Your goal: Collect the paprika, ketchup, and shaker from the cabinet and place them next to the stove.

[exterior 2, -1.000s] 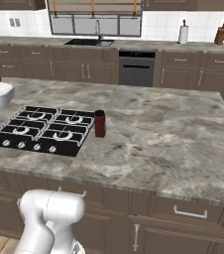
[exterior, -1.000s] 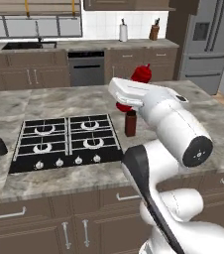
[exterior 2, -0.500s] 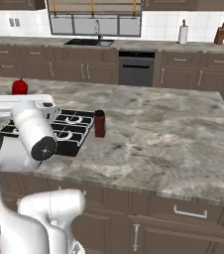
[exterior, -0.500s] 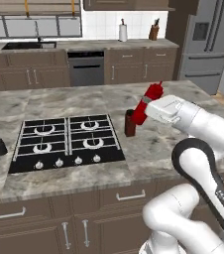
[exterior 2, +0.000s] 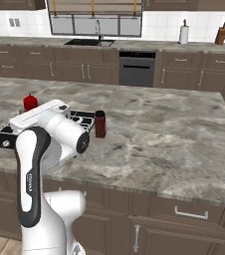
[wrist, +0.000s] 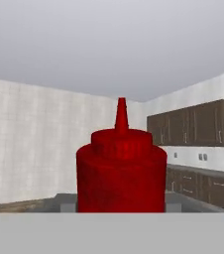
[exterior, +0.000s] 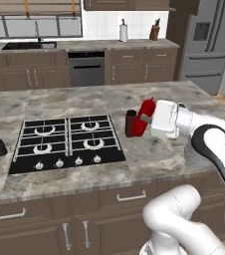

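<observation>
I have lowered the ketchup [exterior: 146,117] toward the counter since a moment ago; my gripper [exterior: 154,119] stays clamped on it. It now hangs just right of the paprika [exterior: 130,123], near the stove [exterior: 64,144], so lowering it further comes next.

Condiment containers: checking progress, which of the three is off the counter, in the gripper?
The ketchup, the bright red bottle held by the gripper; the paprika and shaker stand on the counter.

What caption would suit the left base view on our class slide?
Claw holds the ketchup beside the paprika, right of the stove; shaker stands left.
</observation>
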